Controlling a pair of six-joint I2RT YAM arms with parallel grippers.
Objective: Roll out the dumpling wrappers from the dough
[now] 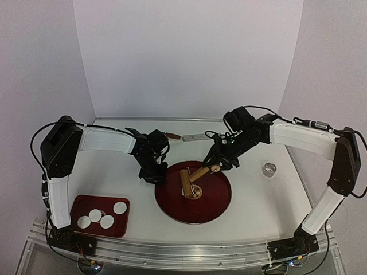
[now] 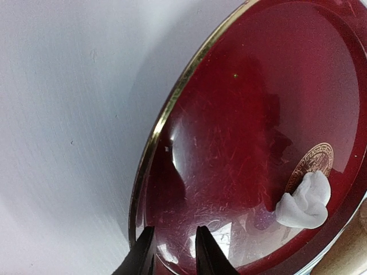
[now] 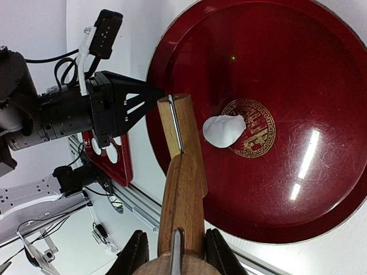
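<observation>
Right gripper (image 3: 176, 253) is clamped on the handle of the wooden rolling pin (image 3: 181, 172), one finger on each side. The pin is tilted, with its far end over the left half of the round red plate (image 1: 217, 203).

Dough lump (image 3: 223, 130) sits on the gold medallion at the plate's centre. It's ragged and unflattened, just beside the pin's end. From the right wrist it looks like there's a sliver of gap between them.

Left gripper (image 2: 174, 255) is down at the plate's left rim. Its fingers (image 2: 141, 258) are slightly apart, with only plate surface showing between them. The gold rim runs under the outer finger, so I can't tell whether it's pinching the rim or just hovering.

Dumpling wrappers (image 1: 106, 221): four flat white discs lying in the small red tray (image 1: 80, 204) at the table's near-left corner, well apart from the plate. Two of them are touching or overlapping.

Metal ring (image 1: 268, 169) is on the table near the right edge, right of the plate. A flat tool with a wooden handle (image 1: 184, 137) lies along the back edge.
</observation>
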